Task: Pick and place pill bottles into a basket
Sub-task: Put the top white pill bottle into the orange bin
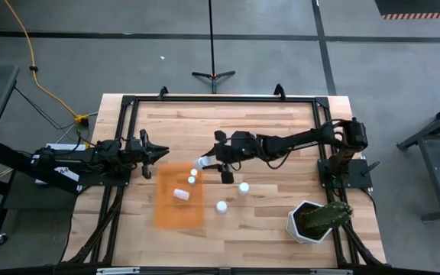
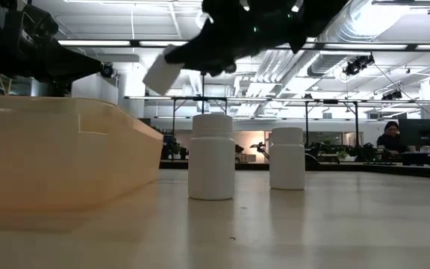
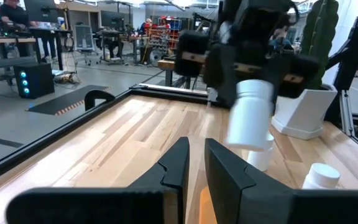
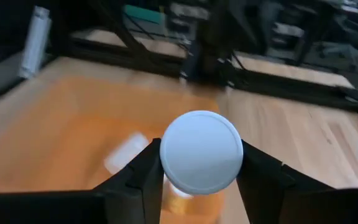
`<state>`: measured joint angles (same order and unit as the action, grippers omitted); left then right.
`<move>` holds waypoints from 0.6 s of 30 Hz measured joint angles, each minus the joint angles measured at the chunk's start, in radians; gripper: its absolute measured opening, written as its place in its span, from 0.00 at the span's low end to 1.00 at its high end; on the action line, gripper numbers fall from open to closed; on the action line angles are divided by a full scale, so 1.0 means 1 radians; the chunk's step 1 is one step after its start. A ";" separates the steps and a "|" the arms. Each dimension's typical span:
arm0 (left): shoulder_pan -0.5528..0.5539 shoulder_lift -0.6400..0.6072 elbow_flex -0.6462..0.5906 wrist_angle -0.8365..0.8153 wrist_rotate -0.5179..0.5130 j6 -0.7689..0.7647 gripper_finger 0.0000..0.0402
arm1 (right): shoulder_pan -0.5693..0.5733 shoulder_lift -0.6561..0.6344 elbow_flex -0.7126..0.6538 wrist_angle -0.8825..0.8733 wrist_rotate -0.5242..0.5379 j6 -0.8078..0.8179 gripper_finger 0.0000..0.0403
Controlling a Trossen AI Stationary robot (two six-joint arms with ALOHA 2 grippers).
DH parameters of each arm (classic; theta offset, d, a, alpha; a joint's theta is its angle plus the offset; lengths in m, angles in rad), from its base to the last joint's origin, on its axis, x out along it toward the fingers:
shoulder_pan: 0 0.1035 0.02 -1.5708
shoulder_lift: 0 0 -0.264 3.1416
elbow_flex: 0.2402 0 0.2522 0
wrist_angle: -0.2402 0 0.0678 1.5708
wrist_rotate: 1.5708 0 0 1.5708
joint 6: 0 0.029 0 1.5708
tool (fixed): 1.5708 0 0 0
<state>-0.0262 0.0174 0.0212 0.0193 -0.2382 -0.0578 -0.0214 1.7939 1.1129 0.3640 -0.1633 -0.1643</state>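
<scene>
The orange tray (image 1: pixel 166 214) lies left of the table's middle and holds three small white bottles, one of them lying on its side (image 1: pixel 180 194). Two more bottles (image 1: pixel 244 188) (image 1: pixel 221 206) stand upright on the wood to its right; they also show in the low view (image 2: pixel 211 157) (image 2: pixel 287 157). My right gripper (image 1: pixel 207 163) is shut on another white bottle (image 1: pixel 201 163) above the tray's far right corner. My left gripper (image 1: pixel 165 153) hovers partly open and empty by the tray's far left corner. My right gripper pinches the bottle's upper end (image 4: pixel 166 163) between its two fingers, one on each side of the round body. The fingers slant down from the table's right side and lie along the bottle. The bottle (image 3: pixel 250 115) hangs tilted below the fingers, clear of tray and table.
A white pot with a green plant (image 1: pixel 308 220) stands at the table's near right corner. A black frame (image 1: pixel 205 99) runs round the table's edges. Bare wood lies between the tray and the pot. A person (image 2: pixel 390 138) sits in the room beyond.
</scene>
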 joint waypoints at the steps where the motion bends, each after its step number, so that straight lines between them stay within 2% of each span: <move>1: 0.000 0.000 0.000 0.000 0.000 0.000 0.22 | 0.010 0.000 0.008 -0.001 -0.010 0.001 0.38; 6: 0.000 0.000 0.000 0.000 0.000 0.000 0.22 | 0.085 0.019 0.033 -0.008 -0.019 -0.002 0.39; 12: 0.000 0.000 0.000 0.000 -0.001 0.000 0.22 | 0.158 0.129 0.111 -0.061 -0.029 -0.021 0.39; 18: 0.000 0.000 0.000 0.000 -0.001 0.000 0.22 | 0.159 0.235 0.263 -0.298 -0.039 -0.036 0.41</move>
<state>-0.0264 0.0172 0.0212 0.0196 -0.2390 -0.0578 0.1378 2.0286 1.3761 0.0656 -0.2023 -0.2007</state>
